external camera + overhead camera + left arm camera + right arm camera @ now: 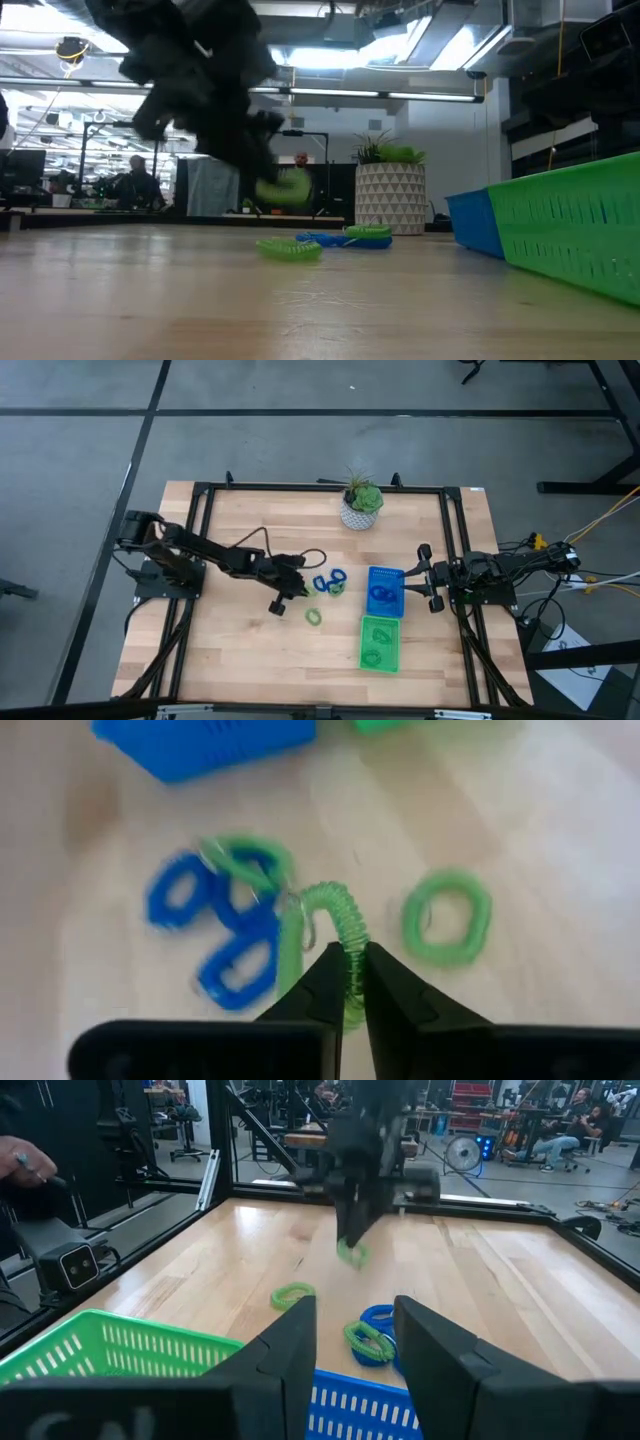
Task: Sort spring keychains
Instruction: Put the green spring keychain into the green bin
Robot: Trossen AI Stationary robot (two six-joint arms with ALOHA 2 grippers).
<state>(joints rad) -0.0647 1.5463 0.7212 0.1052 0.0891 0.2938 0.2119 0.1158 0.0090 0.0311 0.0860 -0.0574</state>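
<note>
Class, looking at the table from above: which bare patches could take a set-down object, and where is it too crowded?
Free: the wood between the potted plant and the table's left rail, and the near-left corner below the left end effector, which grips a green keychain. Crowded: the loose keychains beside the blue tray and green tray.
</note>
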